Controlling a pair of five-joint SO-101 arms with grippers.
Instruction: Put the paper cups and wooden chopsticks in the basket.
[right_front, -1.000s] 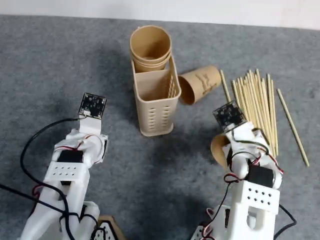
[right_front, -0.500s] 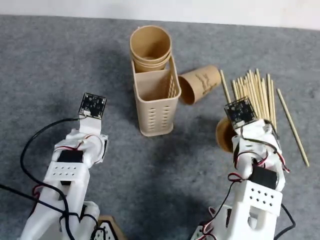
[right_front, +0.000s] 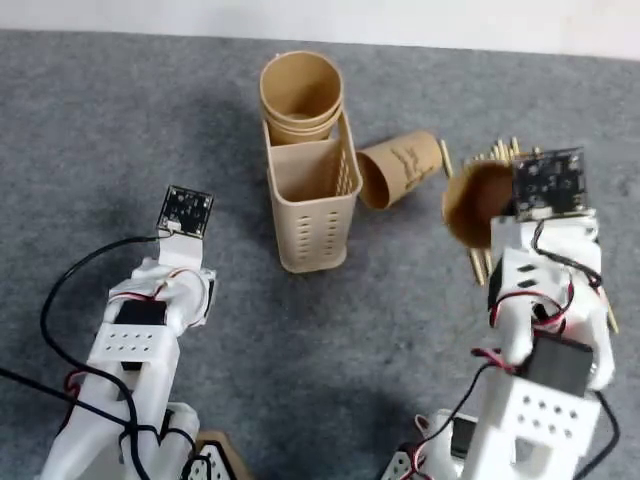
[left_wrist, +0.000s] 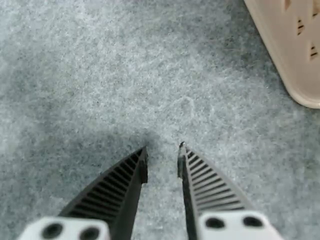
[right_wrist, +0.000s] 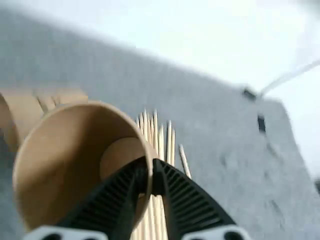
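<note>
Right gripper (right_wrist: 151, 167) pinches the rim of a plain tan paper cup (right_wrist: 60, 165) at frame right, mouth tilted sideways. Left gripper (left_wrist: 162, 155) is narrowly parted and empty.

Grey worktop with a white edge

The worktop (right_front: 90, 110) is seen to be soft, fuzzy and grey all over. A white strip (right_front: 420, 18) is seen along its far side. A small brown corner (right_front: 220, 448) is seen at the near edge of the high view. In the right wrist view, two small dark bits (right_wrist: 248, 93) are seen near the grey edge, too blurred to be named.
</note>
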